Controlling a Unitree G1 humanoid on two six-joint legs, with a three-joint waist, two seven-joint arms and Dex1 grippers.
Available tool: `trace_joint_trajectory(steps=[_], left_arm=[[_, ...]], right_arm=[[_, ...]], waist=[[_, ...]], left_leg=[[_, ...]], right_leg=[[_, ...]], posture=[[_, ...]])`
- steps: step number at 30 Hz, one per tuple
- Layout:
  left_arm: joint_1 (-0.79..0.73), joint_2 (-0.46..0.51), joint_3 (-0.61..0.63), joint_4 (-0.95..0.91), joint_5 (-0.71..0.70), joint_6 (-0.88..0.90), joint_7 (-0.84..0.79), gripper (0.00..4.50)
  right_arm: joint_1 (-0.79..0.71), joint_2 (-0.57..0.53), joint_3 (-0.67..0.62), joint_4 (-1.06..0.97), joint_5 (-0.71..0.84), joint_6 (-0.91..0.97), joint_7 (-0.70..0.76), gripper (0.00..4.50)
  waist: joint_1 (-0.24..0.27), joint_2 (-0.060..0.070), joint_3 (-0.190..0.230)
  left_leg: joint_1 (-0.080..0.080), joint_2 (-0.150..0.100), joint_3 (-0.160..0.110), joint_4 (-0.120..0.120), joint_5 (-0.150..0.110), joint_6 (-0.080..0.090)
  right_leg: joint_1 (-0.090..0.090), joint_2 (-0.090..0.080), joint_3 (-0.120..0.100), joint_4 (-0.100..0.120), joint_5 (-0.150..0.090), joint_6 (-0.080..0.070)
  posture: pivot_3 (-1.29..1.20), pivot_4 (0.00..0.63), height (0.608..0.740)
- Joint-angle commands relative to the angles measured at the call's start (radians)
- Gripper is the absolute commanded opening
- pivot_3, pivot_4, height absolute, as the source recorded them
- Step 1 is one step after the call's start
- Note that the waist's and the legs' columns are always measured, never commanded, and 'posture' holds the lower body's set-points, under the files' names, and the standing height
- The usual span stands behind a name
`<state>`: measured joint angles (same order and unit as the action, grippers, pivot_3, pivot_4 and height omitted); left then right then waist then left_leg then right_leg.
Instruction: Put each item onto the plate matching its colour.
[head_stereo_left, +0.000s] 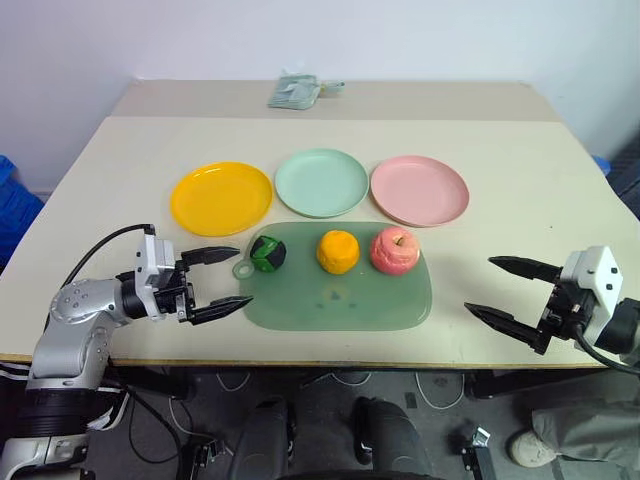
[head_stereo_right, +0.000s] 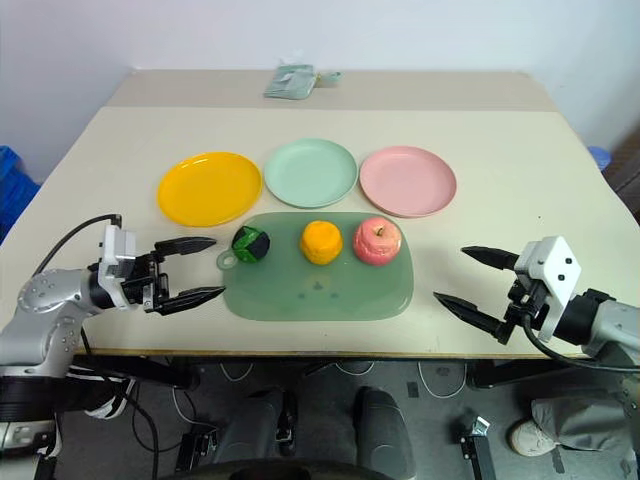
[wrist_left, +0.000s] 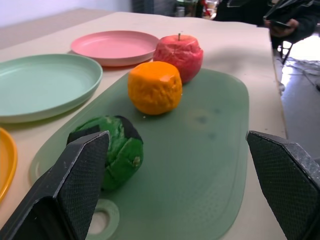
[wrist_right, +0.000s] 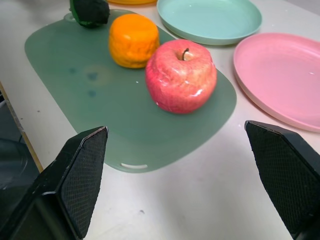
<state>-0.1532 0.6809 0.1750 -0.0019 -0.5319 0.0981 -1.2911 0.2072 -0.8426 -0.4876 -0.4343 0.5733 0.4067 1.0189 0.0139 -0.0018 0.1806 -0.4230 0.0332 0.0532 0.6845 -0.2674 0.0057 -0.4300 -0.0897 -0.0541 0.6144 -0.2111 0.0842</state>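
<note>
Three toy fruits sit in a row on a translucent green mat: a dark green-and-black one at the left, an orange one in the middle, a pink-red apple at the right. Behind the mat lie a yellow-orange plate, a mint green plate and a pink plate, all bare. My left gripper hangs open just left of the mat, pointing at the green fruit. My right gripper stands open to the right of the mat, facing the apple. Neither holds anything.
A folded pale green cloth lies at the table's far edge. The table's front edge runs just below the mat. A blue bin stands off the table's left side. Bare tabletop spreads on either side of the plates.
</note>
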Motion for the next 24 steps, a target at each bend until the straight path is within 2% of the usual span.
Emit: trace_joint_trajectory(steps=[1,7,18,24], left_arm=[[-0.030,0.022,0.027,0.010,-0.004,-0.019,-0.002,4.50],[-0.076,0.042,0.041,0.074,-0.005,-0.033,-0.007,4.50],[-0.125,0.085,0.111,0.171,-0.031,0.001,0.023,4.50],[-0.176,0.024,0.059,0.158,0.017,-0.003,0.093,4.50]], right_arm=[[-0.035,0.001,0.008,-0.031,0.016,-0.008,-0.015,4.46],[-0.083,0.000,0.042,-0.036,0.016,-0.001,-0.032,4.46],[-0.311,0.025,0.200,-0.034,0.047,0.042,-0.082,4.46],[-0.394,0.064,0.249,-0.059,0.078,0.066,-0.119,4.46]], waist=[[-0.001,0.000,0.000],[-0.001,0.000,0.000],[-0.001,0.000,0.000],[0.001,0.000,0.000]], left_leg=[[0.000,0.000,0.000,0.000,0.000,0.000],[0.000,-0.001,0.000,0.000,0.000,0.000],[0.000,-0.001,0.001,-0.001,0.000,0.000],[-0.001,-0.001,0.001,0.000,0.000,0.000]], right_leg=[[0.000,0.000,0.000,0.000,0.000,0.000],[0.000,0.000,0.000,0.000,0.000,0.000],[-0.001,0.000,0.000,0.000,0.000,0.000],[0.000,-0.002,0.000,0.000,0.000,0.000]], posture=[[0.00,0.150,0.740],[0.00,0.150,0.740],[0.00,0.150,0.740],[0.00,0.150,0.740]])
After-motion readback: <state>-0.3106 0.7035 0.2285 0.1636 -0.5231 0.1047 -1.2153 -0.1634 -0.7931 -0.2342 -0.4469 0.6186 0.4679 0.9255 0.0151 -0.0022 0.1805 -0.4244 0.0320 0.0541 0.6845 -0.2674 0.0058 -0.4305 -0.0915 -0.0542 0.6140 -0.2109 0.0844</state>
